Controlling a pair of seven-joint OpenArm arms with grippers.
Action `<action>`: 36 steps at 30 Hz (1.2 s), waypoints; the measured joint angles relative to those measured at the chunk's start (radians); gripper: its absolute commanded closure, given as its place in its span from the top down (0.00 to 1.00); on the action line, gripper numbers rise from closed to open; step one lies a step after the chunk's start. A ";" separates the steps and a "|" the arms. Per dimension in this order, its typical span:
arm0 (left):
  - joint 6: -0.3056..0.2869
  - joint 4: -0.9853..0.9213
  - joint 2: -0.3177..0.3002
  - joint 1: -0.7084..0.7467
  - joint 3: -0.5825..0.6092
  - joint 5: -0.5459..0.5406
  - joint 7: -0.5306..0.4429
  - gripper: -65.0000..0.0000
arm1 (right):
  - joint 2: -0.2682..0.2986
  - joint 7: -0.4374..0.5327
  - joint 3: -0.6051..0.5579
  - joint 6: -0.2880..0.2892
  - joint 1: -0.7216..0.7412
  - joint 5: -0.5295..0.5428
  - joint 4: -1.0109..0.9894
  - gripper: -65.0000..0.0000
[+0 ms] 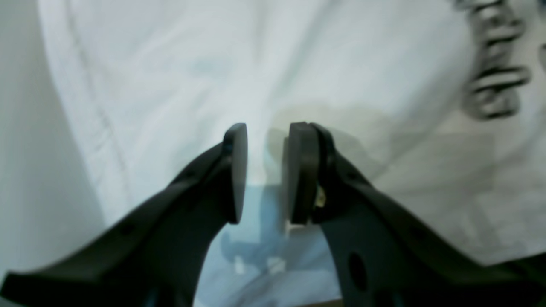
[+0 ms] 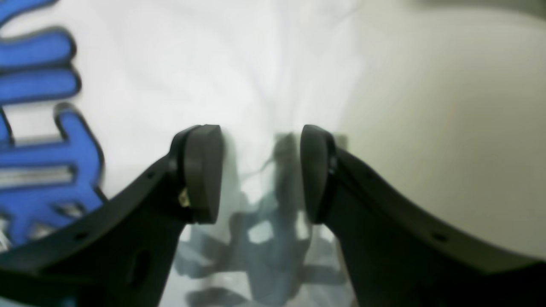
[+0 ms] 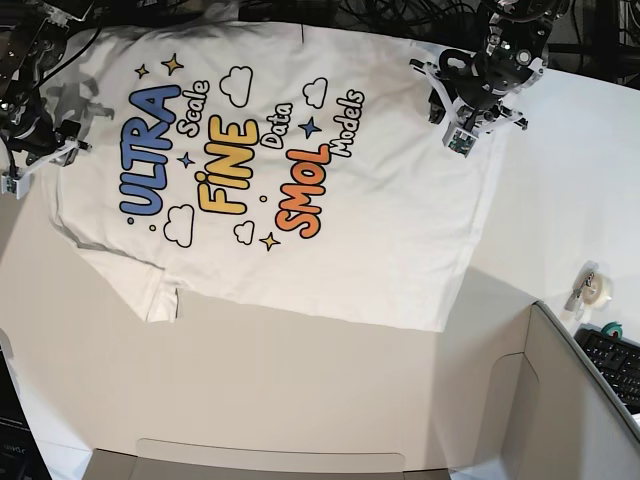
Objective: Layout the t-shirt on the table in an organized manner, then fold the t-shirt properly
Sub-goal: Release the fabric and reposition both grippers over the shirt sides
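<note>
We see the t-shirt (image 3: 370, 230) lying on the desk (image 3: 300, 380) with its picture side up. It is spread out nearly flat, so we think the laying-out part is almost done. The sleeve (image 3: 140, 285) at the bottom left of the base view still has some bumps and creases, and a few soft wrinkles run across the cloth. We see no finished fold, so all the folding looks left to do.

Our left end effector (image 1: 264, 170) is over the plain cloth near the bottom hem. Its two fingers are apart, with nothing pinched. Our right end effector (image 2: 262, 170) is over the other end, near a side of the cloth. Its fingers are spread too, and we see no cloth squeezed in them.

At the top of the base view, the t-shirt comes close to the desk's edge, so we have little room there. Below the t-shirt there is a big bare bit for us to move in. Past the hem there is open desk too, but the grey box (image 3: 575, 400), the tape roll (image 3: 597, 290) and the keyboard (image 3: 612, 365) sit on that side. We should not swing wide and bump them.
</note>
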 measured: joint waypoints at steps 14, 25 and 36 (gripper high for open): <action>-0.003 -0.013 0.003 -0.005 -0.065 -0.002 0.001 0.26 | -0.045 -0.017 0.018 -0.003 -0.076 0.003 0.266 0.45; -0.003 -0.001 0.006 -0.007 -0.128 -0.002 -0.004 0.00 | -0.186 -0.015 0.022 0.000 -0.094 0.035 0.321 0.37; -0.158 -0.004 0.098 -0.196 -0.129 0.003 0.008 0.00 | -0.235 -0.014 0.029 -0.008 -0.043 -0.150 0.262 0.00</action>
